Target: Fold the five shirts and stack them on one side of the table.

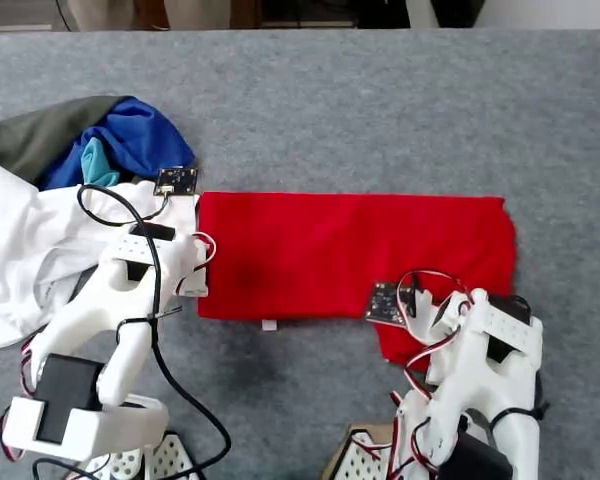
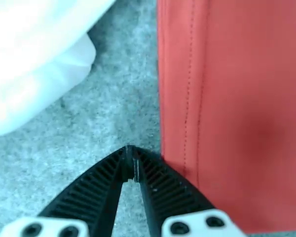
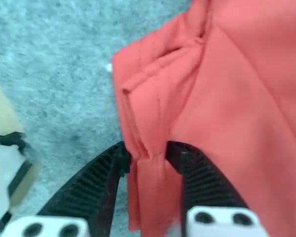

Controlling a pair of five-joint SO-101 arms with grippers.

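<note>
The red shirt [image 1: 350, 255] lies flat in the middle of the tabletop [image 1: 380, 110], folded into a long band, and both arms are down at its two ends. The right pincer [image 3: 148, 150] is at the near right corner, where a loose flap sticks out below the neat rectangle. Its fingers sit either side of a bunched ridge of red cloth and are closing on it.

At the other end, the left pincer [image 2: 130, 165] is pressed together on nothing, its tips over bare grey felt just beside the shirt's stitched short edge, not on it. Behind that arm waits the heap: a white shirt [image 1: 30, 240] sprawled toward the left edge, then a blue shirt [image 1: 130, 140] and a grey-green shirt [image 1: 40, 135], with a sliver of teal cloth [image 1: 98, 168] peeking out (four to go, by my count).

Here's the danger. Only one end is about to be held, so if the right arm carries its corner across, the free left end may drag or skew instead of creasing cleanly. That grip will be on a gathered ridge, and if it catches only the top layer, the fold could peel open. The left pincer must part before it can take the hem; going in shut, it would just shove and rumple it. The white shirt lies close enough to snag, too.
</note>
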